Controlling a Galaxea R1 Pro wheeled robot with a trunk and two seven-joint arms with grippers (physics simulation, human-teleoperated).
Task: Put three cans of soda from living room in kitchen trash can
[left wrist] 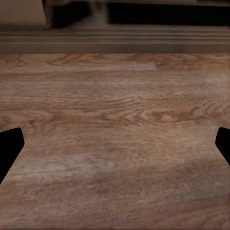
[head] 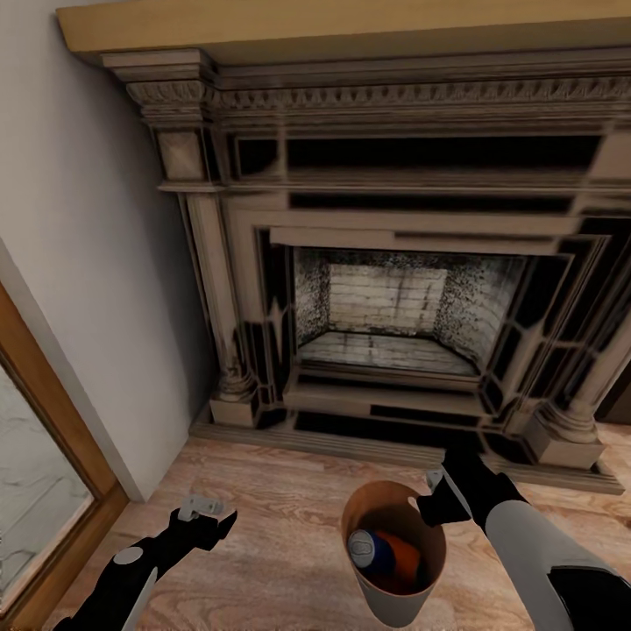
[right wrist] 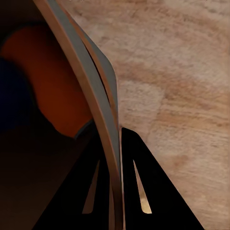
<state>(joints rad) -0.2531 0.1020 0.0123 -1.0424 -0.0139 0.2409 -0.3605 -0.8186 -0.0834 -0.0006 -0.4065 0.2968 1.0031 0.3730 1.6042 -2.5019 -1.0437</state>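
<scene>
No readable labels anywhere — the blue soda can point(head: 370, 549) and an orange soda can point(head: 405, 558) lie in the trash can point(head: 438, 548), which hangs above the wood floor point(head: 280, 491) before the fireplace point(head: 394, 263). The right gripper point(head: 432, 495) pinches the bucket's rim, one finger inside and one outside — the right wrist view shows that wall point(right wrist: 84, 86) squeezed between its fingers. The left gripper point(head: 206, 508) hangs spread wide over bare floorboards, holding nothing.

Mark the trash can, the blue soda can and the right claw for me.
trash can point(head: 379, 599): head view, grey outer wall below the rim.
blue soda can point(head: 367, 547): head view, its silver top, inside the trash can.
right claw point(head: 436, 496): head view, between the fingertips clamped on the trash can's rim.
</scene>
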